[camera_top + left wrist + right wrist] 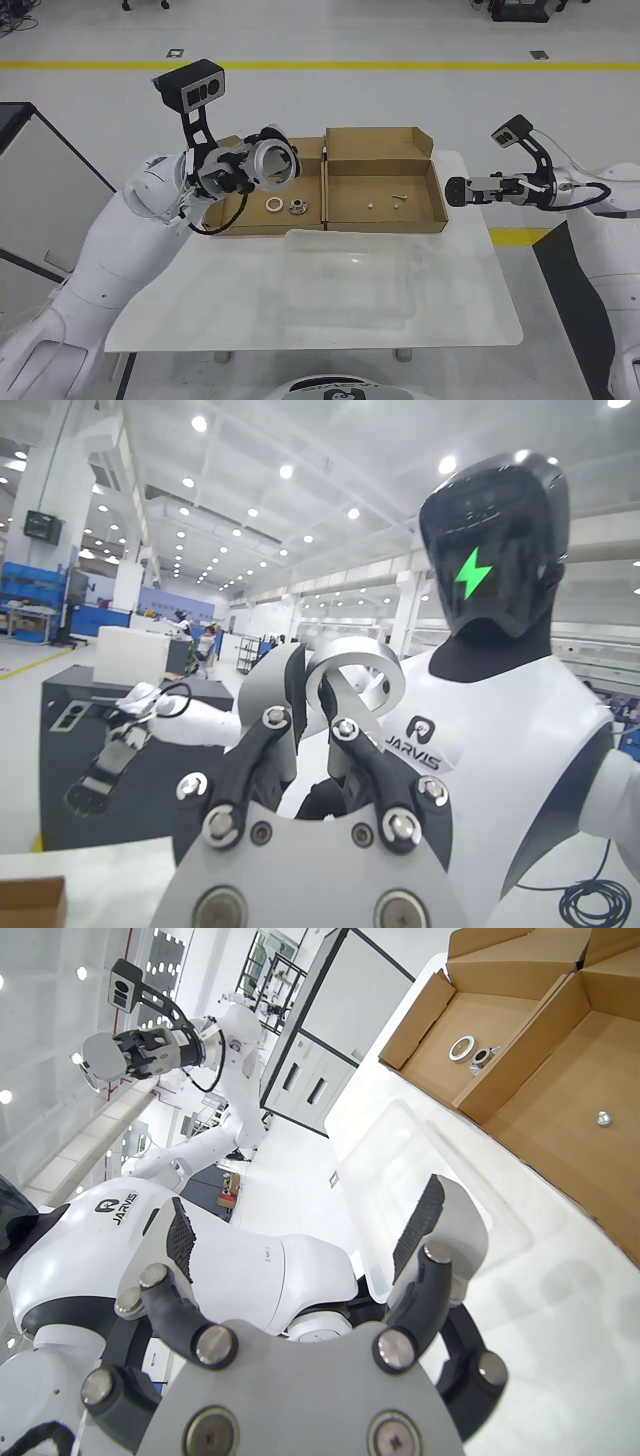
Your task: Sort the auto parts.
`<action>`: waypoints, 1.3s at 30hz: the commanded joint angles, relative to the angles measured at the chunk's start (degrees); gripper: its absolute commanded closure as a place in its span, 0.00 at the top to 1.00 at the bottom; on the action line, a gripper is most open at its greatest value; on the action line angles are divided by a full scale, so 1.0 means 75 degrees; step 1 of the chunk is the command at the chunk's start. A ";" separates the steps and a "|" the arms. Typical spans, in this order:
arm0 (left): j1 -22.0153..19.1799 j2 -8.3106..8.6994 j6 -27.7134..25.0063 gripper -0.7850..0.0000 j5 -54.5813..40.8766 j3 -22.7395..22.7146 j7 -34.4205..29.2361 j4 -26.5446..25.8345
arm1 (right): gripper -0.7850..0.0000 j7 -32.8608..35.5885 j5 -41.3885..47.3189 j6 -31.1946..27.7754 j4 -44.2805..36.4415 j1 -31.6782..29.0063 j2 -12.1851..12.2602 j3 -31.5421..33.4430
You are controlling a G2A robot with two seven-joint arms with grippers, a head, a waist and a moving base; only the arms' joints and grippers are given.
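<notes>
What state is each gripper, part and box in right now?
Left gripper, shut on the large metal ring, raised.
Right gripper, open, holding nothing.
Left box, open, a flat ring and a flanged part lying inside.
Right box, open, small fasteners lying inside.

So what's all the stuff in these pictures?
Big silver metal ring: one, silver, held up by left gripper.
Brown cardboard boxes: two, brown, side by side on table.
Flat metal washer: one, silvery, left box.
Small flanged metal part: one, grey, beside washer.
Tiny metal pieces: two, pale, right box.
Clear plastic tray: one, see-through, before boxes.
White table: one, white.
Left gripper: grey-black, shut on ring.
Right gripper: grey-black, open, beside right box.
</notes>
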 commanded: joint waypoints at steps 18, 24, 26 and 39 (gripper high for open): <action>-0.0045 -0.0013 0.0003 0.00 -0.1802 0.0101 -0.0006 -0.0804 | 1.00 0.0000 0.0000 0.0000 0.0000 0.0000 0.0000 0.0000; -0.0100 0.0083 0.0003 0.00 -0.0769 0.0199 -0.0004 -0.0274 | 1.00 0.0000 0.0000 0.0000 0.0000 0.0000 0.0000 0.0000; -0.0109 0.0147 0.0003 0.00 -0.0382 0.0267 -0.0003 0.0026 | 1.00 0.0000 0.0000 0.0000 0.0000 0.0000 0.0000 0.0000; -0.0095 0.0223 0.0003 0.00 -0.1086 0.0261 -0.0004 -0.0477 | 1.00 0.0000 0.0000 0.0000 0.0000 0.0000 0.0000 0.0000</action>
